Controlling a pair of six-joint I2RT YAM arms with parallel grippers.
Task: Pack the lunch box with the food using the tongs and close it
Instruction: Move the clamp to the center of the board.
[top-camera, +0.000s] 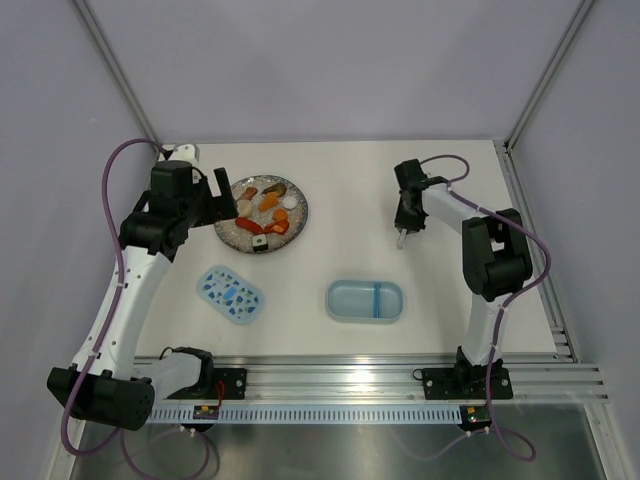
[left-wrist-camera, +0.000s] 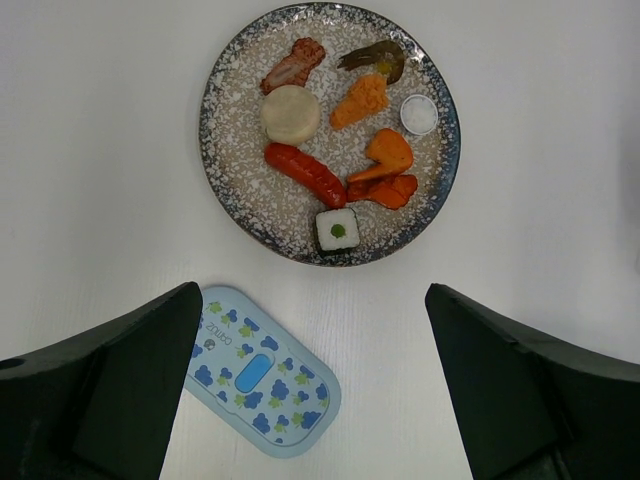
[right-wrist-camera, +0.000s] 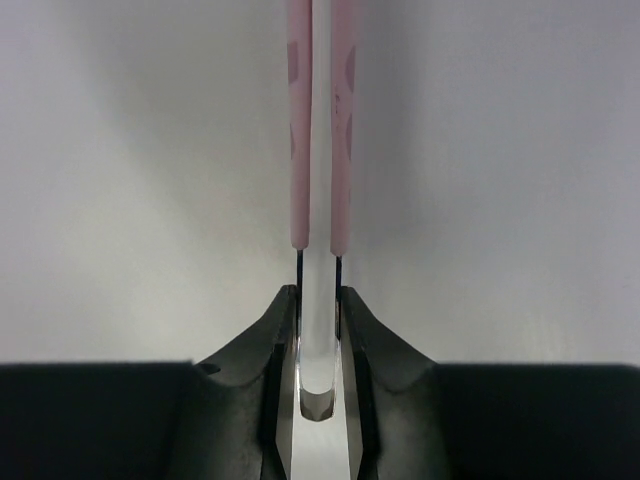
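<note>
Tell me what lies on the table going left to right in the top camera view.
In order: lunch box lid → speckled plate of food → lunch box → tongs in the right gripper.

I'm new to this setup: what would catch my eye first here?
The speckled plate of colourful food, far left, stands out most. On the far right, the right gripper is shut on the pink tongs; the open blue lunch box sits near centre, its lid to the left.
</note>
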